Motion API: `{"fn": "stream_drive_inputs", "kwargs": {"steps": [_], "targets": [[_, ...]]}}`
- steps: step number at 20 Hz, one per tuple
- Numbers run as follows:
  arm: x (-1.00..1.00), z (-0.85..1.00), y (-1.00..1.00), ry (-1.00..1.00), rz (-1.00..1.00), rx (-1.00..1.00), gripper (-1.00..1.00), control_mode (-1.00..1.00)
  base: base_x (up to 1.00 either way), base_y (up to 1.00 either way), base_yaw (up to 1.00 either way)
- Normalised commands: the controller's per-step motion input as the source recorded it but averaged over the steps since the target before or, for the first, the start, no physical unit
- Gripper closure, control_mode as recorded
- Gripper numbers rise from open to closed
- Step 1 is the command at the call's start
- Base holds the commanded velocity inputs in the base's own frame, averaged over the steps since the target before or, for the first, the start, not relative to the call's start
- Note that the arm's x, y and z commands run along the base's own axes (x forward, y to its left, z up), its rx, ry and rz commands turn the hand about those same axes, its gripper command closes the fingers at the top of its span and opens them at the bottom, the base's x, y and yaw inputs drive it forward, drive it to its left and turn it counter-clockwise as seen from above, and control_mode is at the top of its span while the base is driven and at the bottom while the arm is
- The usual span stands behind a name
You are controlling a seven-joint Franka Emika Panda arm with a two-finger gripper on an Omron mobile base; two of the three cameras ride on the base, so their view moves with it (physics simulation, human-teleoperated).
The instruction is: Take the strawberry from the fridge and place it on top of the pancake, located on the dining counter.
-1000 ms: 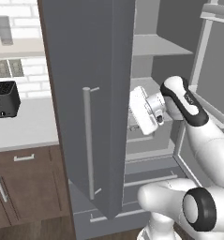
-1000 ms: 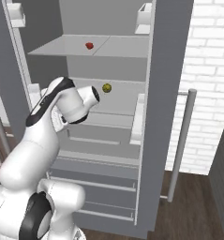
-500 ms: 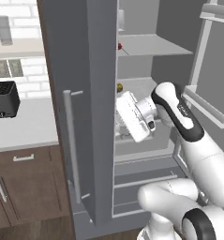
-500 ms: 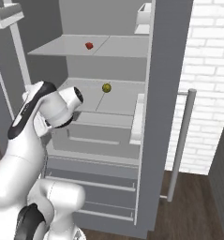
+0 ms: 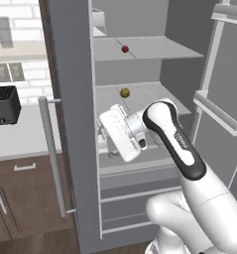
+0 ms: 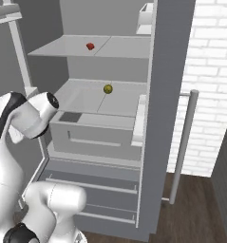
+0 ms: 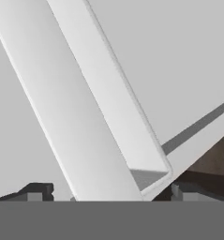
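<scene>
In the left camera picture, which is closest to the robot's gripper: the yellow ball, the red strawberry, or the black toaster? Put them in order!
1. Yellow-green ball, on the middle fridge shelf just above the gripper.
2. Strawberry, one shelf higher.
3. Toaster, far left on the kitchen counter outside the fridge.

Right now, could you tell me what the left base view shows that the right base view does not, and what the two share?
Left base view alone: a black toaster on the white counter by the brick wall, brown cabinets beneath it, and the white hand reaching toward the fridge's left door edge.

Right base view alone: a dark wood floor and the white brick wall right of the fridge.

Both: the open fridge, the strawberry on the upper shelf, and the yellow-green ball on the shelf below.
</scene>
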Motion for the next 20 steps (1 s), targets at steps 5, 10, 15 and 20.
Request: {"fn": "stream_drive_inputs", "kwargs": {"steps": [5, 10, 15, 20], "targets": [[0.00, 0.00, 0.43, -0.08, 0.00, 0.00, -1.00, -1.00, 0.00, 0.00, 0.00], [0.00, 0.00, 0.23, -0.06, 0.00, 0.00, -1.00, -1.00, 0.00, 0.00, 0.00], [0.00, 0.02, -0.03, -0.02, 0.00, 0.07, -1.00, -1.00, 0.00, 0.00, 0.00], [-0.06, 0.22, -0.06, 0.00, 0.00, 0.08, -1.00, -1.00, 0.00, 0.00, 0.00]]}}
